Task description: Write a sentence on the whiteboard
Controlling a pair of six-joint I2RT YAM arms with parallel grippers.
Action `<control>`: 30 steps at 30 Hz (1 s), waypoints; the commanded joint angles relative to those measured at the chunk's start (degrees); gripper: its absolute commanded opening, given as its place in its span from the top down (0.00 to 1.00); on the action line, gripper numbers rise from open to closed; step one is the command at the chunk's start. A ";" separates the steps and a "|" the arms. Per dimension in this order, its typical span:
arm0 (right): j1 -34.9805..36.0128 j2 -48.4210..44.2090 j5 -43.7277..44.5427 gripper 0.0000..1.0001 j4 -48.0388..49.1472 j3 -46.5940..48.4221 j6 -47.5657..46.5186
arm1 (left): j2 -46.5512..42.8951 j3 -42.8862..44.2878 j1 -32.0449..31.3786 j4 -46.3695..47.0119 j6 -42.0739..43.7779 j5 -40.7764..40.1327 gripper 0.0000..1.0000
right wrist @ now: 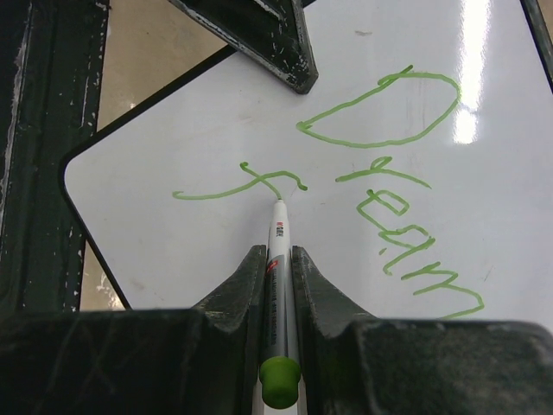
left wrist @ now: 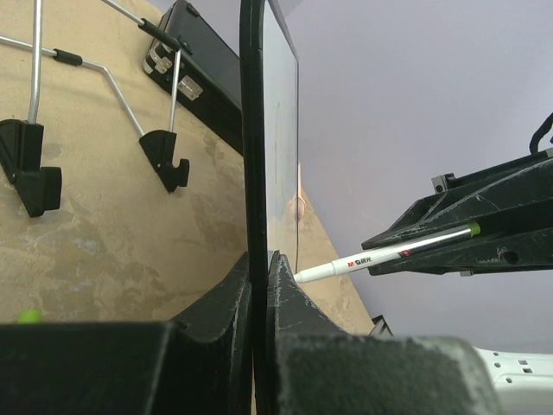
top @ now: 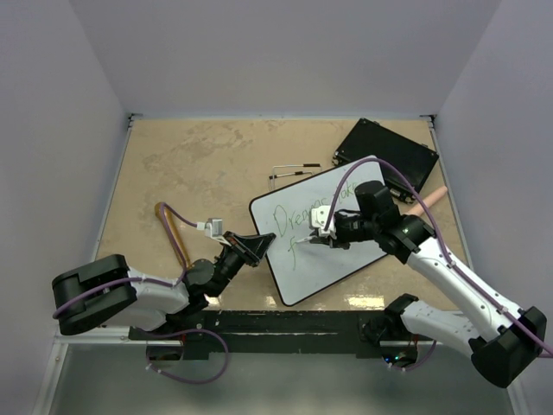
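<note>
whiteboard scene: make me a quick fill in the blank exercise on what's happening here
1. The writing on the glossy white rectangular whiteboard is ____ in colour.
2. The right claw holds the slim white marker with a green end; the left claw is shut on the ____'s edge.
3. The first word written reads ____.
4. Beyond the whiteboard lies a flat rectangular board that is ____.
Missing words: green; whiteboard; Dream; black.

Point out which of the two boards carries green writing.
The whiteboard, white with a black frame, clamped by the left gripper; the flat black board behind it shows none.
</note>
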 commanded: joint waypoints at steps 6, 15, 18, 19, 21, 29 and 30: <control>-4.64 -1.89 -10.02 1.00 -7.48 4.96 -5.98 | -1.16 -0.97 -0.08 -0.42 7.84 -1.74 1.00; -8.51 -4.61 -10.37 1.00 -3.17 1.79 -2.47 | -1.25 -1.06 -0.08 -0.59 8.02 -1.39 1.00; -8.60 -4.09 -10.72 1.00 -3.08 1.53 -2.47 | -1.25 -1.06 -0.17 -0.59 8.28 -1.30 1.00; -8.51 -4.09 -10.80 1.00 -3.17 1.44 -2.55 | -1.25 -1.06 -0.08 -0.51 8.28 -1.30 1.00; -8.51 -4.00 -10.98 1.00 -3.08 1.18 -2.47 | -1.25 -1.41 -0.08 -0.33 8.19 -1.38 1.00; -8.60 -3.73 -10.54 1.00 -2.38 0.21 -2.46 | -1.07 -1.67 -0.08 0.46 7.93 -1.21 1.00; -8.60 -3.56 -10.45 1.00 -2.38 0.12 -2.38 | -1.16 -1.76 -0.08 0.72 7.93 -1.21 1.00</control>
